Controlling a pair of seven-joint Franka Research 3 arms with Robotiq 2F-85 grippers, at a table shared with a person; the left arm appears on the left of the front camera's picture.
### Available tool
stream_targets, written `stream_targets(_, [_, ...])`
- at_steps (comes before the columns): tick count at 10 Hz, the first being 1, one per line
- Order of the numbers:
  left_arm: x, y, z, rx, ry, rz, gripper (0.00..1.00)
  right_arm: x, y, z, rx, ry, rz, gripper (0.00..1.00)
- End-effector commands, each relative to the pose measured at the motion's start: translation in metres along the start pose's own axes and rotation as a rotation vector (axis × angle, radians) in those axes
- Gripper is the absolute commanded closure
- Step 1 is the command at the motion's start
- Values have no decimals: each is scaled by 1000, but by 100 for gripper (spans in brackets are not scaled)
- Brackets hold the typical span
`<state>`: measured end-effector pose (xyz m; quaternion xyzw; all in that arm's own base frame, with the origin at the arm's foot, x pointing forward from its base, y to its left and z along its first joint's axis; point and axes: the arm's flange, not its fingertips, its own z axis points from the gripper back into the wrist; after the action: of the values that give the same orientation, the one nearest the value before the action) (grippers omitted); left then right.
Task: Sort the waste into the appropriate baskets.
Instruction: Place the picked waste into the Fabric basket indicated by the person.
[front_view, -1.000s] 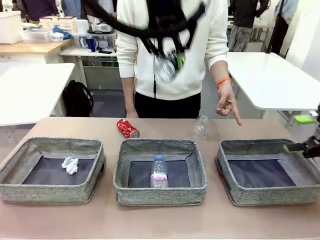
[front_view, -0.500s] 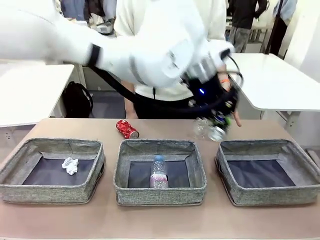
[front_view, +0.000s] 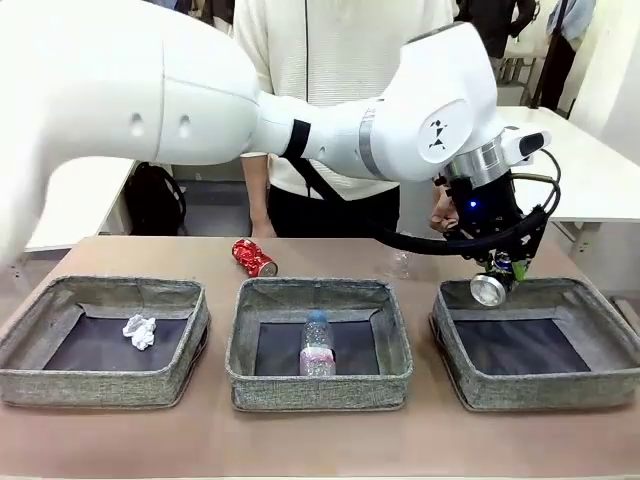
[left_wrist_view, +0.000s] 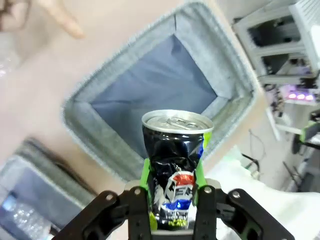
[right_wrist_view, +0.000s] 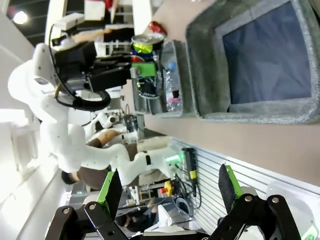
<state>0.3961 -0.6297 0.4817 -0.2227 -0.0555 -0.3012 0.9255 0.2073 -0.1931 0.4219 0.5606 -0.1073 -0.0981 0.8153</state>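
Left fingers (left_wrist_view: 140, 210) clenched on crushed dark can (left_wrist_view: 176, 160), held between them above rightmost basket (front_view: 540, 392); right fingers (right_wrist_view: 112, 192) spread

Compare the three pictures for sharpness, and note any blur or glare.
Front view: the baskets and the bottle are crisp. Left wrist view: the dark can is sharp, the basket behind it soft, the person's finger blurred. Right wrist view: white glare washes out the left edge, while the basket is clear.
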Motion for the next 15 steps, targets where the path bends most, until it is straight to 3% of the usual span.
stream_targets(1, [22,-19,0,57,-13,-11,64,-1,0,1,2,0,-5,0])
stream_targets(3, [21,-17,-2,51,2,-6,64,-1,0,1,2,0,-5,0])
stream_targets(4, [21,-17,-2,55,1,-7,57,-1,0,1,2,0,-5,0])
stream_targets(5, [20,-16,-1,65,1,-11,6,-1,0,1,2,0,-5,0])
stream_targets(6, [20,-15,-1,65,-2,-12,0,-1,0,1,2,0,-5,0])
stream_targets(11, [19,-15,2,70,1,-12,0,-1,0,1,2,0,-5,0])
stream_targets(12, [18,-11,9,61,57,-26,0,0,0,0,1,-2,0,0])
stream_targets(13, [9,-2,30,38,98,-22,0,3,0,-6,4,33,16,0])
stream_targets(15, [-37,38,103,-7,86,1,0,26,10,-28,87,75,81,0])
